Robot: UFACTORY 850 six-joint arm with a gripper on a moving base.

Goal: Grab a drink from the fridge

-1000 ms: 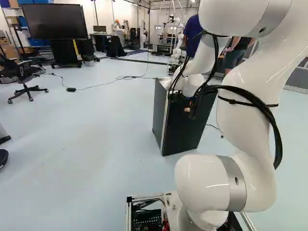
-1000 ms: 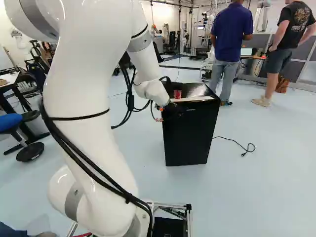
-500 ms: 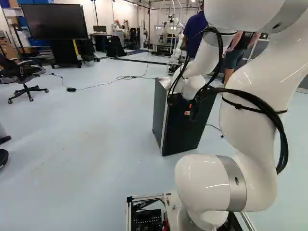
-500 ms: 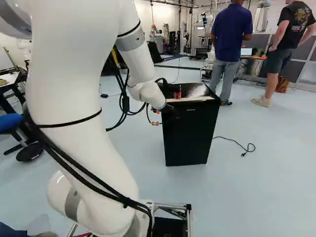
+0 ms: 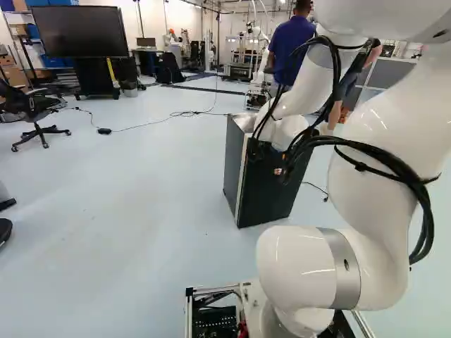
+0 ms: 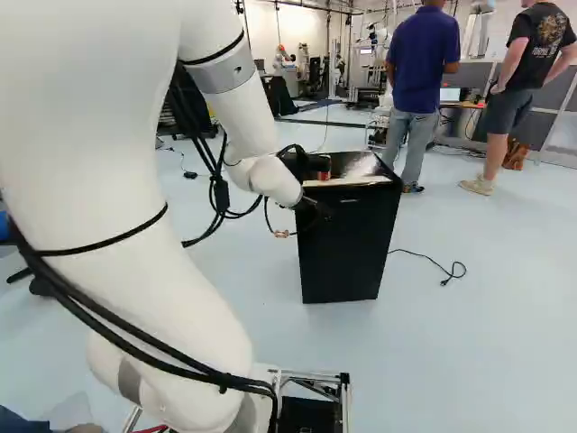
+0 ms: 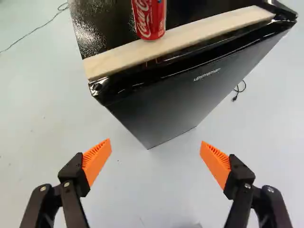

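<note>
Wrist view, black fridge point(image 7: 166, 95): its door looks shut and lies ahead of the gripper; any drink inside is out of sight.
Wooden strip point(image 7: 180, 42): runs along the top's front edge.
Gripper point(image 7: 156, 141): fingers wide apart, nothing between them.
Red can point(image 7: 149, 19): upright on top, ahead of the gripper, beyond the door; plain here, not visible in the left base view.
</note>
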